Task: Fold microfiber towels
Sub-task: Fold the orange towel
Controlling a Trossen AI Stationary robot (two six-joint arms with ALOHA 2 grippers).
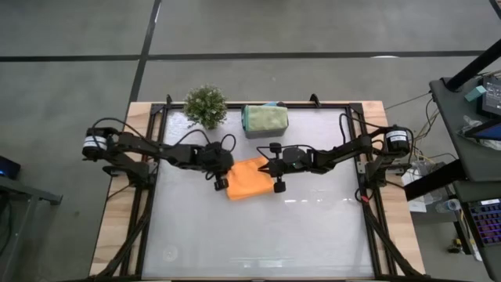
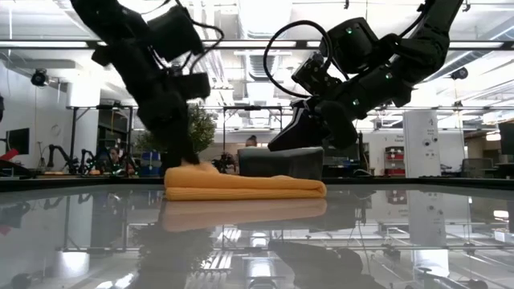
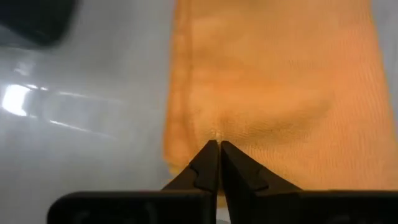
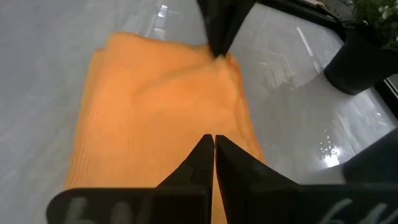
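Nearest the lens in the left wrist view: left gripper (image 3: 219,144), fingers pressed together, tips pinching a small pucker of the orange towel (image 3: 273,87) near its edge. Seen from above, same grip sits at the towel's left end (image 1: 221,182) — towel (image 1: 249,178) lying folded on the glass table (image 1: 258,243), mid-table, slightly skewed. Right gripper (image 1: 274,171) at the towel's opposite end, fingers likewise together; in the right wrist view the tips (image 4: 211,138) lie over the cloth, but whether any fabric is caught between them cannot be told. Beyond the orange towel, at the table's far edge, a grey bin (image 1: 264,121) holding a folded light green towel (image 1: 264,117); beside that, further left of the orange towel, a small potted plant (image 1: 205,105).

Step in hand, judging by layout: orange towel already doubled over — layered edges plain in the low view (image 2: 245,187) — left end freshly gripped. Next move likely calls for opening the left gripper and letting go of the pinched end, towel staying flat on the table, keeping layers aligned, right end held steady.
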